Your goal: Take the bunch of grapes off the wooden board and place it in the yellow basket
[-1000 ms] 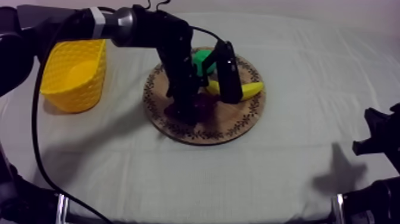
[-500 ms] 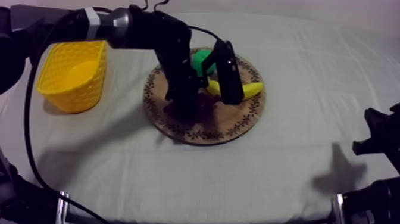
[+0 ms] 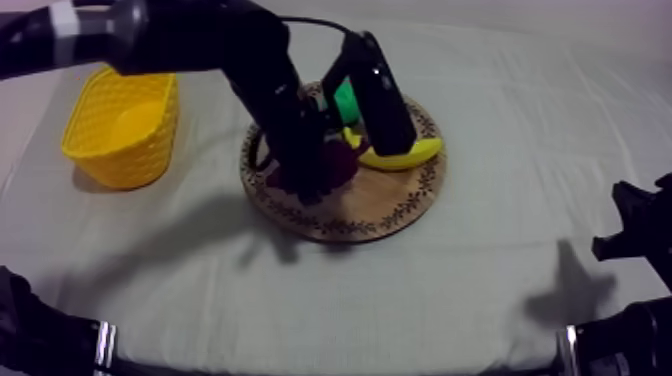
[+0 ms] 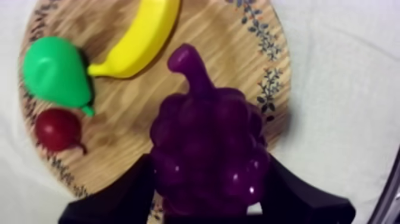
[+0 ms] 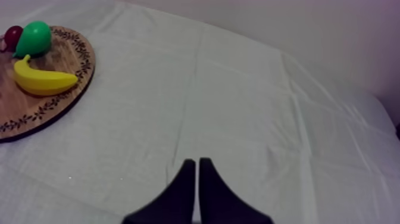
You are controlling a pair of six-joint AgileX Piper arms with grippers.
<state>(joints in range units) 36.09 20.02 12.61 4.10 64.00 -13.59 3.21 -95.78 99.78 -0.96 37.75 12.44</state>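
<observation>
The left claw (image 4: pixel 208 193) grips the bunch of grapes (image 4: pixel 205 143), one black finger (image 4: pixel 122 193) against each flank, with the stem pointing away from the claw. The wooden board (image 4: pixel 238 53) lies under it. Beyond the grapes, the banana (image 4: pixel 140 39), pear (image 4: pixel 53 71) and small red fruit (image 4: pixel 56 128) rest on the board. The yellow basket (image 3: pixel 130 160) stands well apart from this claw on the worktop (image 3: pixel 400 290). The right claw (image 5: pixel 196 179) is pinched to a narrow wedge, holding nothing, over bare cloth, with the board off to the left of it.
</observation>
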